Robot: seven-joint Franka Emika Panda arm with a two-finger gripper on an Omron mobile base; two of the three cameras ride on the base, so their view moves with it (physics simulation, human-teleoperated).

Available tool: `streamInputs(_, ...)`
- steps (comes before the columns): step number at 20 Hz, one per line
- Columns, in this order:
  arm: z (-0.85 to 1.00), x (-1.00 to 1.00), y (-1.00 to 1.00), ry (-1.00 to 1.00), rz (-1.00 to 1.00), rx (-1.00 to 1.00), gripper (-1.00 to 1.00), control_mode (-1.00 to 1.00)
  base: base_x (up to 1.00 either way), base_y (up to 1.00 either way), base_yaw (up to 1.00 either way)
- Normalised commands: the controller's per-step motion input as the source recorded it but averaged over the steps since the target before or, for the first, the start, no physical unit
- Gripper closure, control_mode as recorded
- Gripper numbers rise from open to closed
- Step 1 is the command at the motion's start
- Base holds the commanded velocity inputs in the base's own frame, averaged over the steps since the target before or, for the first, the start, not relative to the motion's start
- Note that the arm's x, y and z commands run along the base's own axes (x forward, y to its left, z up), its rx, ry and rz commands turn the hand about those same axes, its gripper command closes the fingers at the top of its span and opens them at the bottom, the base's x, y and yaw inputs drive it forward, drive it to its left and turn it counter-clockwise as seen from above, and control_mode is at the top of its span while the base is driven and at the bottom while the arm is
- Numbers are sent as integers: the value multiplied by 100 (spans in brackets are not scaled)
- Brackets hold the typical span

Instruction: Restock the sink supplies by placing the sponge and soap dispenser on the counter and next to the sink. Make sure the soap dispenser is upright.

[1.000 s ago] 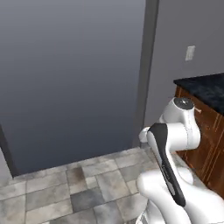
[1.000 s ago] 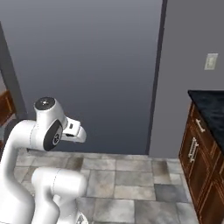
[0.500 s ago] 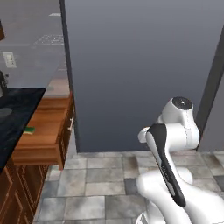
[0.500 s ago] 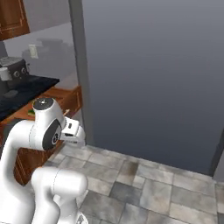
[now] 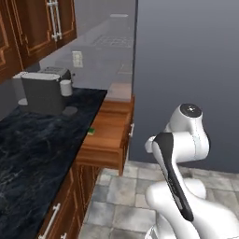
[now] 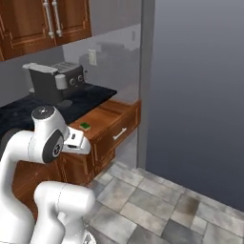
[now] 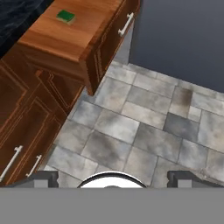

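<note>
A small green sponge lies in an open wooden drawer that sticks out from under the black counter. The left base view shows the sponge near the drawer's left side, and the right base view has the sponge on the drawer's floor. My gripper is open, its fingertips far apart with nothing between them. It hangs over the tiled floor, well short of the drawer and to its right. The soap dispenser and the sink are out of view.
A grey coffee machine with a white cup stands on the counter by the wall. Brown upper cabinets hang above it. A tall grey panel rises right of the drawer. Lower cabinet doors run under the counter beside grey floor tiles.
The whole picture has shifted as the base turned. The counter, coffee machine and open drawer with the sponge now sit further into view. The arm keeps its folded pose, jaws still wide.
</note>
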Motion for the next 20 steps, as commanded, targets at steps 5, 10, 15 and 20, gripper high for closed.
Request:
streamInputs(5, 0, 0, 0, 0, 0, 0, -100, 100, 32, -20, 49)
streamInputs(10, 0, 0, 0, 0, 0, 0, -100, 100, 43, -11, 41)
streamInputs(15, 0, 0, 0, 0, 0, 0, -100, 100, 48, 0, 21)
streamInputs(20, 0, 0, 0, 0, 0, 0, -100, 100, 43, 34, 14)
